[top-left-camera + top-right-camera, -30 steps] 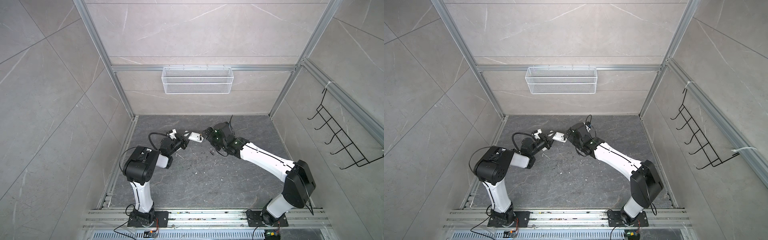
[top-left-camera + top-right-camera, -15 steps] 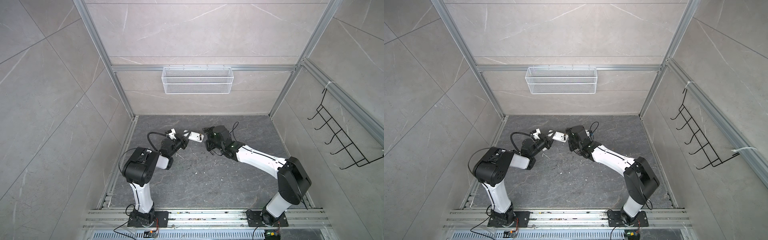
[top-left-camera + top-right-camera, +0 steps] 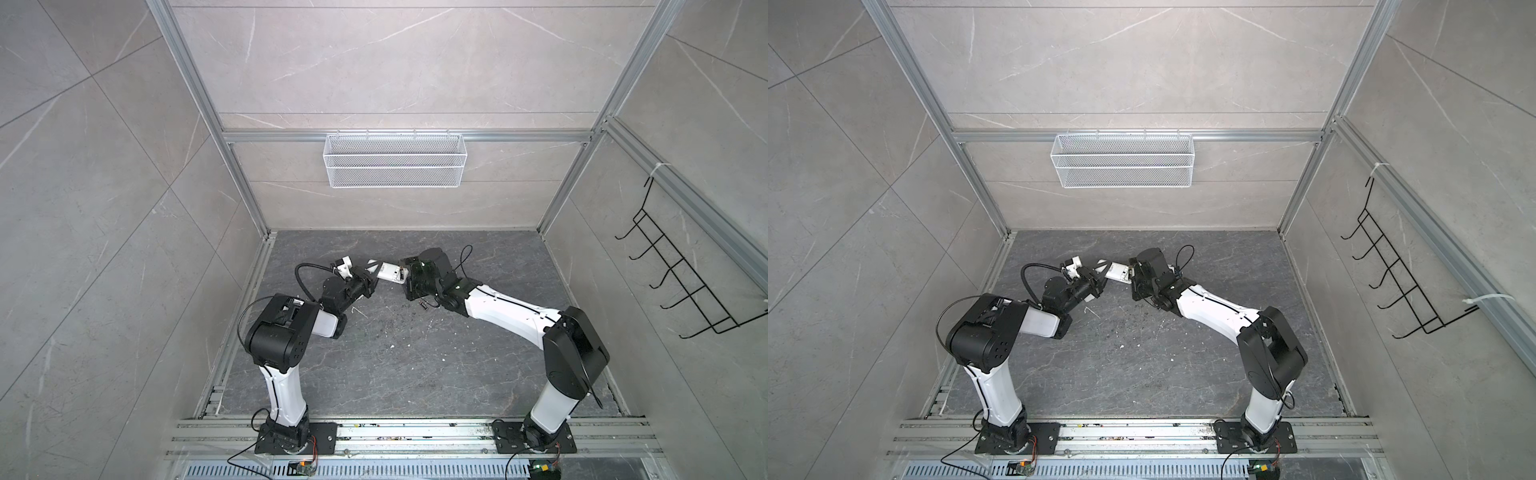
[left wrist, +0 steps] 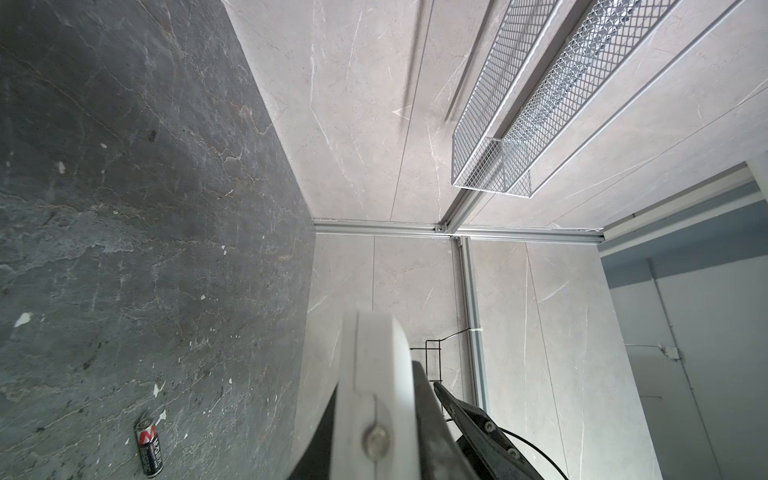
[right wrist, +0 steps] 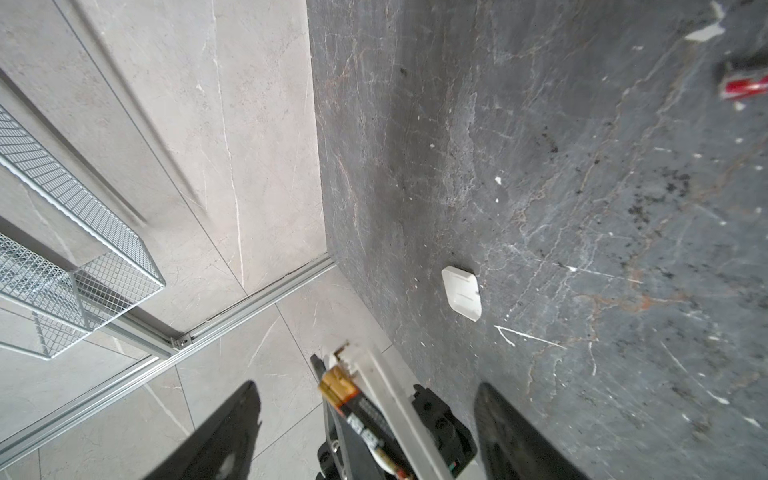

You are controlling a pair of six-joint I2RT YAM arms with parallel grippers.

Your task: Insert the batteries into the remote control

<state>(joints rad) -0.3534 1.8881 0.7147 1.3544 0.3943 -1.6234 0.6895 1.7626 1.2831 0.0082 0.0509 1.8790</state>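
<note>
In both top views my left gripper (image 3: 371, 277) (image 3: 1099, 280) is shut on one end of the white remote control (image 3: 388, 272) (image 3: 1118, 272) and holds it above the floor. In the left wrist view the remote control (image 4: 376, 374) is seen edge-on between the left gripper (image 4: 376, 386) fingers. My right gripper (image 3: 405, 279) (image 5: 368, 388) stands open, its fingers (image 5: 226, 428) wide of the remote's free end on both sides. A black battery with a gold end (image 5: 353, 405) lies along the remote's open back. A second battery (image 4: 148, 446) (image 3: 424, 306) lies on the floor.
The white battery cover (image 5: 462, 293) lies on the dark stone floor below my left gripper. A white wire basket (image 3: 394, 160) hangs on the back wall and a black hook rack (image 3: 685, 282) on the right wall. White specks and a thin white wire dot the floor.
The right arm has shifted its pose, with its gripper staying at the remote's free end. The left arm keeps the remote in the same place.
</note>
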